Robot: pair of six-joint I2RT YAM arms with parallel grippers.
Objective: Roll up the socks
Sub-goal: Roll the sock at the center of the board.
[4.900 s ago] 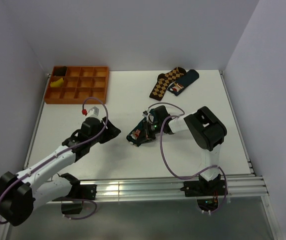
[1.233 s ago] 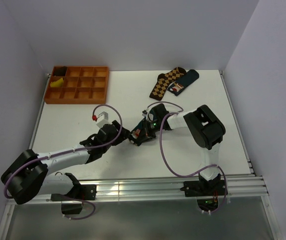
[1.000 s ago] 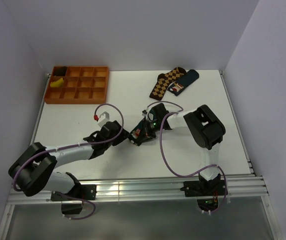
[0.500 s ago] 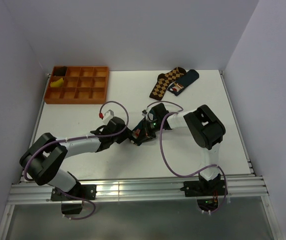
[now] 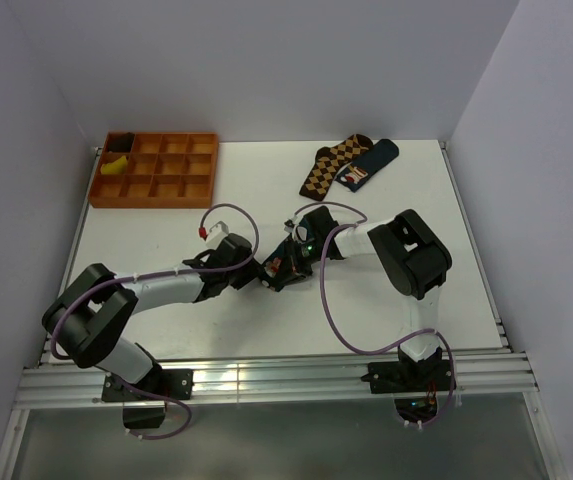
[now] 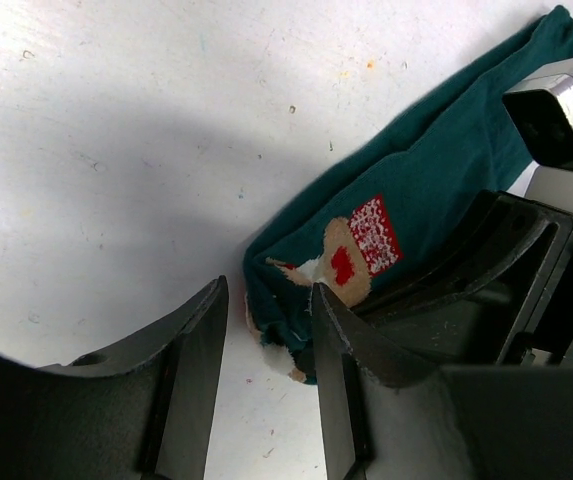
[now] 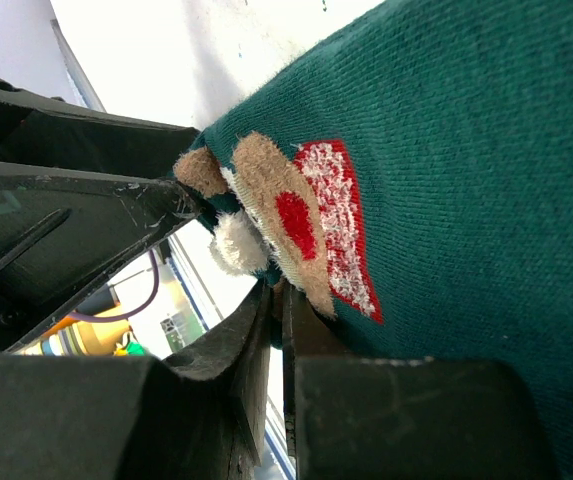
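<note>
Mid-frame on the white tabletop (image 5: 266, 180), my right gripper (image 7: 276, 312) pinches the soft, limp dark teal fabric sock (image 6: 436, 190). My left gripper (image 6: 266, 305) stands half-open astride its folded end. I'd grip that doubled edge, since light cloth likely springs loose.

White table (image 5: 126, 250) — teal socks (image 6: 436, 170), orange tray (image 5: 151, 202)

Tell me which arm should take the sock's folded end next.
Left. The left gripper has open jaws straddling the folded end of the teal sock, so it probably only needs to close. The right gripper is shut on that sock, holding it in place.
</note>
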